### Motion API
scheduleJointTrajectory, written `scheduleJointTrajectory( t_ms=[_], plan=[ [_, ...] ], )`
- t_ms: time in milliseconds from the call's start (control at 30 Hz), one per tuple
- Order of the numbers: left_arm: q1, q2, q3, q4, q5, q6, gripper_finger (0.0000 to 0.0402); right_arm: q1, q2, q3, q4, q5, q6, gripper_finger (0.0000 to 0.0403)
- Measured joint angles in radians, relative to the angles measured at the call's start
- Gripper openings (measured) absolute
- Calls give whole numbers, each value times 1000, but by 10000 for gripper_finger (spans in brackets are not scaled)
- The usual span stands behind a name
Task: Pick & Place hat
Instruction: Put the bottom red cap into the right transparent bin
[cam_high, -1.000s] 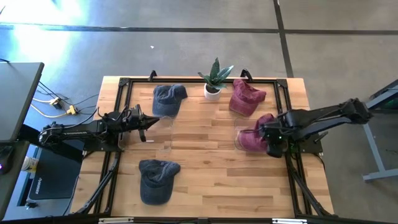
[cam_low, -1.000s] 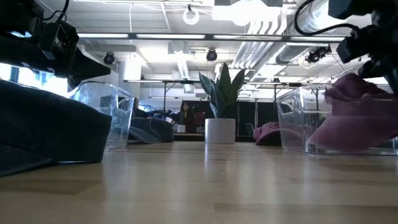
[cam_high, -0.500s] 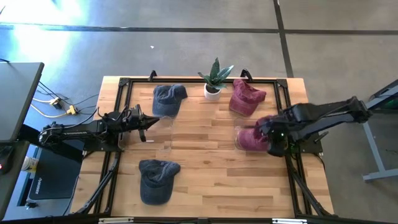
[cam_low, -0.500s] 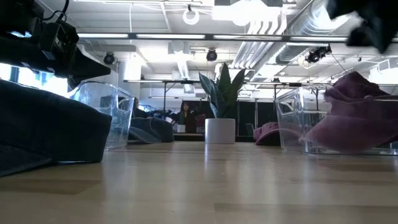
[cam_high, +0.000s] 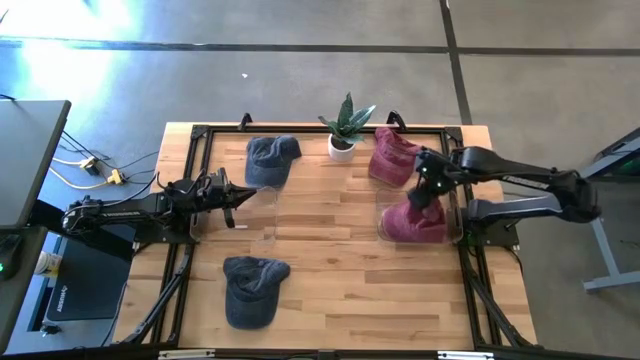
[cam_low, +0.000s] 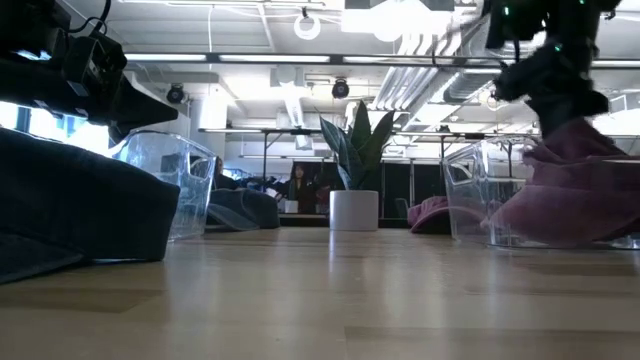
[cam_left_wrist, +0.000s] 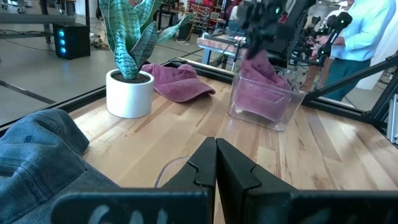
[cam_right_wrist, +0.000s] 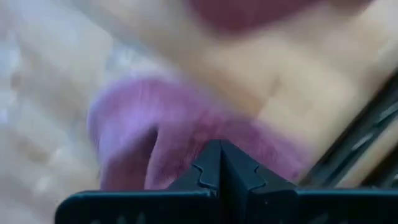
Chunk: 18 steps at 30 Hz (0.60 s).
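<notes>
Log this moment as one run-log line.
right tool: shut, empty, over maroon hat in clear bin | left tool: shut, waiting at table's left

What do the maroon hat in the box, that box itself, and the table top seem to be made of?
Maroon hat: probably washed cotton; it looks matte and faded and slumps in soft folds.
Box: clear, glossy rigid plastic, probably; the hat and the table show through its walls.
Table top: light wood, seemingly joined strips, with a smooth finish; plank lines and grain show.
</notes>
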<state>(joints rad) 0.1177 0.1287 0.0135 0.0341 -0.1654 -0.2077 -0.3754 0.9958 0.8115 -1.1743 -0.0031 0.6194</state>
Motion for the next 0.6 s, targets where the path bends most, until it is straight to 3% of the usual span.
scheduleJointTrajectory(
  t_ms=[67, 133, 333, 433, 600],
  plan=[
    [0, 0, 0, 0, 0, 0, 1, -4, 0, -50, -22, -86, 24, 1],
    [0, 0, 0, 0, 0, 0, 1, 1, 0, -90, -40, -109, 40, 0],
    [0, 0, 0, 0, 0, 0, 1, 23, 0, -53, -78, 75, 137, 0],
    [0, 0, 0, 0, 0, 0, 1, 24, 0, 23, -69, 94, 123, 0],
    [0, 0, 0, 0, 0, 0, 1, 24, 0, 74, 101, -93, -2, 0]
  ],
)
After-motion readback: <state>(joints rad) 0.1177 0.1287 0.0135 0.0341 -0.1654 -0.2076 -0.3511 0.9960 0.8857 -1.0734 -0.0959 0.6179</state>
